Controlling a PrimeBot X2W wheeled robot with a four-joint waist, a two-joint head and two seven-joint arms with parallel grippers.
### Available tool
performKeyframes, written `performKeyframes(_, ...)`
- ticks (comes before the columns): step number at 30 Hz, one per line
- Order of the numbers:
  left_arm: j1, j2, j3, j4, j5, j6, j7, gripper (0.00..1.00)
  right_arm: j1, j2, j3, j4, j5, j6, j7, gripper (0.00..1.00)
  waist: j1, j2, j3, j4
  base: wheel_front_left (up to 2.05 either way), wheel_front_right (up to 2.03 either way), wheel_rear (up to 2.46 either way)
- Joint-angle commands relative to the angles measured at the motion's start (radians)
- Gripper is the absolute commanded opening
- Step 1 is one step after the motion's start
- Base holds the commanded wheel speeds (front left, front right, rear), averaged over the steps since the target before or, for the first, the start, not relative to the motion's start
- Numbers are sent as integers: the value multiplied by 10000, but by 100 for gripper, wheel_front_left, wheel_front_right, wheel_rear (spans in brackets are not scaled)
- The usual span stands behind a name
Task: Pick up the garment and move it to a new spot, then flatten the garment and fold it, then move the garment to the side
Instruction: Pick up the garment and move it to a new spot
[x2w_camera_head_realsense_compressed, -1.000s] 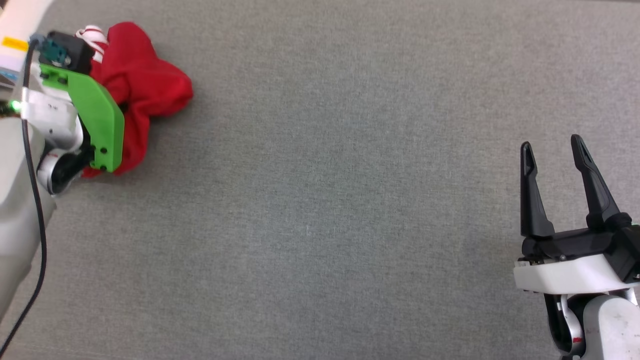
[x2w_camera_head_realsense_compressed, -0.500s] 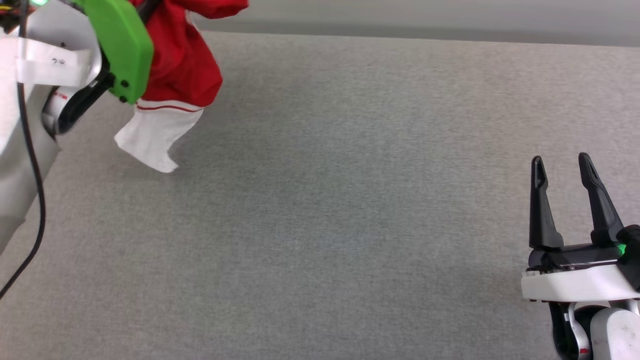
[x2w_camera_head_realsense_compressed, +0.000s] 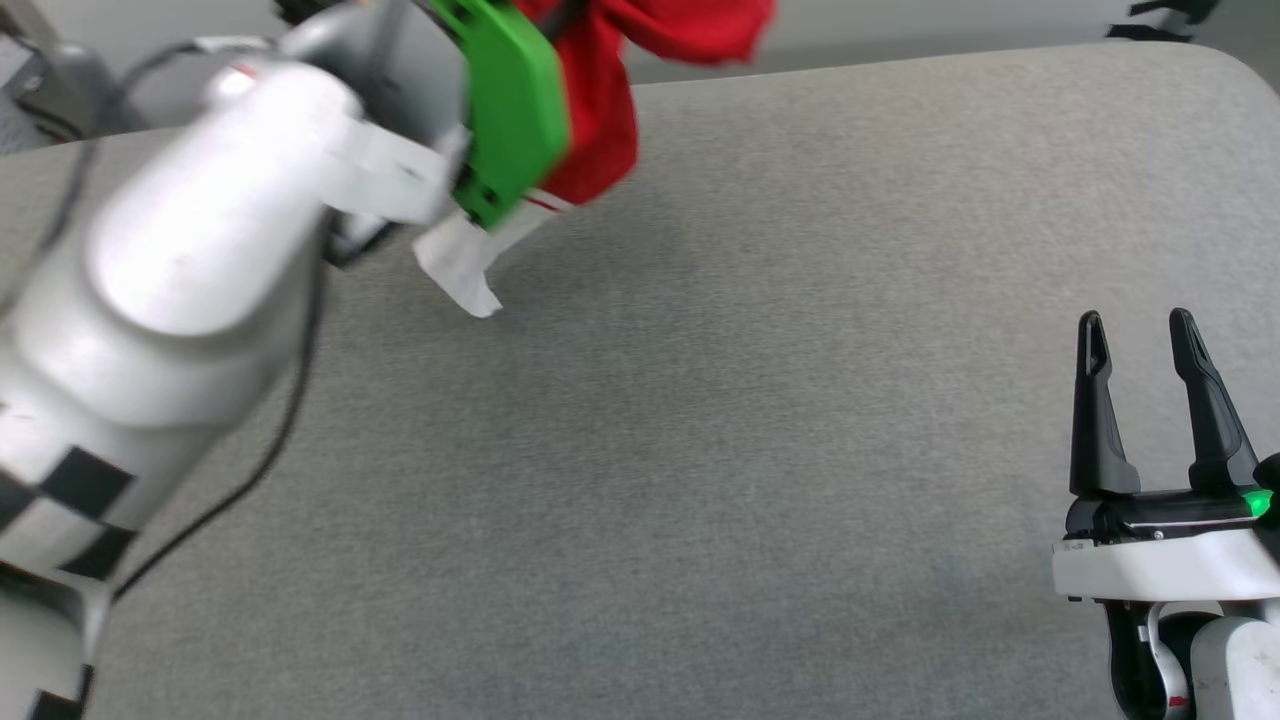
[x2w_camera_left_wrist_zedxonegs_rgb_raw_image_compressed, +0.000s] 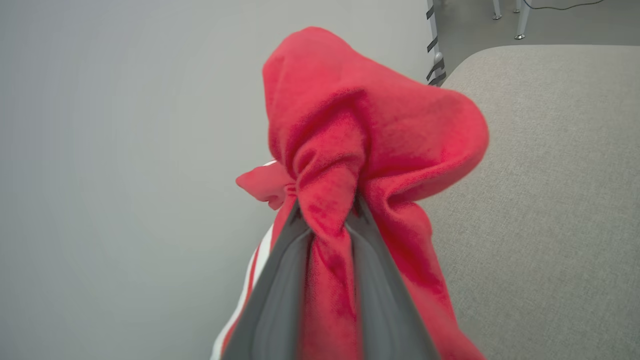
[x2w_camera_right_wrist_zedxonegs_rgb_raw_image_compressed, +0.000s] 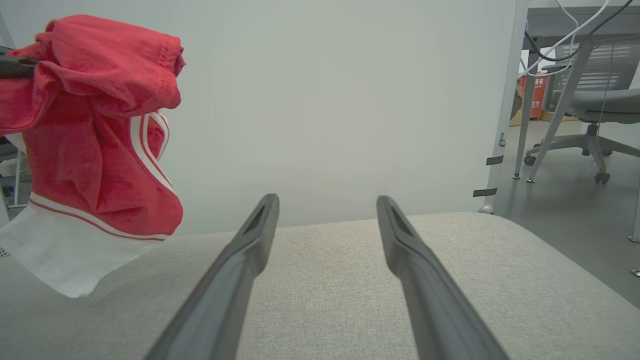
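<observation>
The garment, red with a white sleeve and striped trim, hangs bunched in the air over the far left of the grey table. My left gripper is shut on a twist of its red cloth, which bulges above the fingertips. In the head view the left arm's green bracket covers part of the garment. From the right wrist view the garment dangles at the left, its white sleeve just above the table. My right gripper stands open near the table's right edge, nothing between its fingers.
A pale wall panel runs behind the table's far edge. An office chair and desk legs stand on the floor beyond the table's far right rounded corner. A black cable trails from the left arm.
The left arm has lifted the garment off the table and carried it rightward; the white sleeve now dangles free. The head camera has tilted up. The right gripper has stayed open but has shifted and risen a little.
</observation>
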Motion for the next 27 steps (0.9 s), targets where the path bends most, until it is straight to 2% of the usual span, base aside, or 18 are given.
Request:
performKeyframes(1, 14, -284, -331, 108, -4, -25, -66, 0, 57, -15, 11, 16, 65, -7, -59, 100, 1, -1, 181, -586, 0, 0, 0)
performKeyframes(10, 1323, -2235, -2349, 1491, -677, -25, -1156, 0, 25, -15, -81, -54, 0, -7, -59, 100, 1, -1, 426, -812, 0, 0, 0)
performKeyframes(18, 3109, -3773, -2856, 2469, -445, -25, -1318, 0, -109, -15, -8, -56, -116, -7, -59, 100, 1, -1, 596, -629, 0, 0, 0)
performKeyframes(21, 3909, -4046, -2862, 2530, 106, -25, -922, 0, -167, -15, 71, -33, -125, -7, -59, 100, 1, -1, 673, -601, 0, 0, 0)
performKeyframes(27, 4777, -4259, -2865, 2606, 352, -25, -721, 0, -226, -15, 133, 23, -146, -7, -59, 100, 1, -1, 780, -524, 0, 0, 0)
